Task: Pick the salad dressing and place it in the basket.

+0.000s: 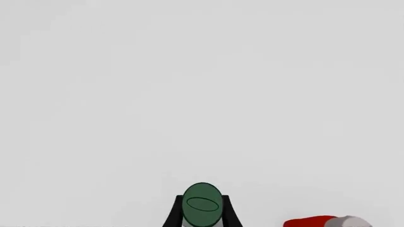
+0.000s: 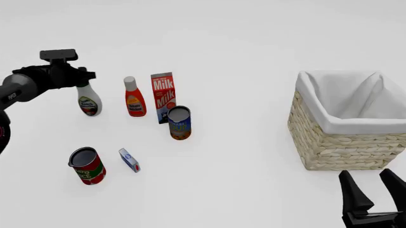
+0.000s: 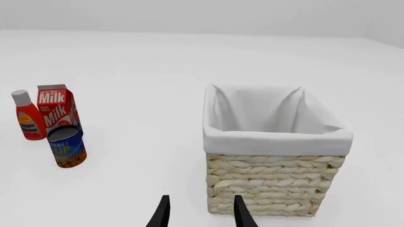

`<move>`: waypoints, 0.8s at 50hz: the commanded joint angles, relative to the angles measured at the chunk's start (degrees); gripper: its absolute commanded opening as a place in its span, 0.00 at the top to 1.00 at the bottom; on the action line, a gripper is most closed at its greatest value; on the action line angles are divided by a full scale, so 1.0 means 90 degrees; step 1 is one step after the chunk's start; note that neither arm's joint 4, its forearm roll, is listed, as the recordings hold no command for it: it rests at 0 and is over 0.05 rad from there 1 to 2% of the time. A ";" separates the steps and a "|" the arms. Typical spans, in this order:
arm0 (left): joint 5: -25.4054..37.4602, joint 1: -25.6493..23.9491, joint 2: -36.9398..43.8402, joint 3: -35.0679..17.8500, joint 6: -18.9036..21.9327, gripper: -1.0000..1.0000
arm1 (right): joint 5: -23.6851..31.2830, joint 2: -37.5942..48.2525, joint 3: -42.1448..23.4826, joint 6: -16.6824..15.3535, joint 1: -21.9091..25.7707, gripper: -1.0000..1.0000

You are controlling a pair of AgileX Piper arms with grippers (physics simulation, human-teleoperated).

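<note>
My left gripper (image 2: 81, 78) covers the salad dressing (image 2: 88, 102) cap; I can't read the small box (image 2: 129, 160) print.

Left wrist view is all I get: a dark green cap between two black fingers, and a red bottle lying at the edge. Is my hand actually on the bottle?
Observer: Yes. In the front view the left hand sits closed around the neck of the white curved plastic salad dressing bottle with the green-and-red label.
Operator: Where is the target?
Observer: The large square straw-coloured wicker basket with white cloth lining stands at the table's far right side.
Operator: Anything inside it?
Observer: The right wrist view shows only white lining inside.
Operator: Is the other arm in my way?
Observer: The right hand hangs open in front of the basket, nearer the camera.
</note>
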 commanded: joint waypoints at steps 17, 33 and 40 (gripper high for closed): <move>-0.0236 0.0246 -0.0886 0.0218 0.0223 1.00 | 0.0047 -0.0012 0.0002 0.0068 0.0008 0.00; 0.0640 -0.0275 -0.1843 -0.0434 0.0503 1.00 | 0.0052 -0.0109 0.0001 0.0079 0.0047 0.00; 0.0735 -0.0817 -0.2463 -0.0191 0.0798 1.00 | 0.0007 -0.0118 0.0001 0.0064 0.0084 0.00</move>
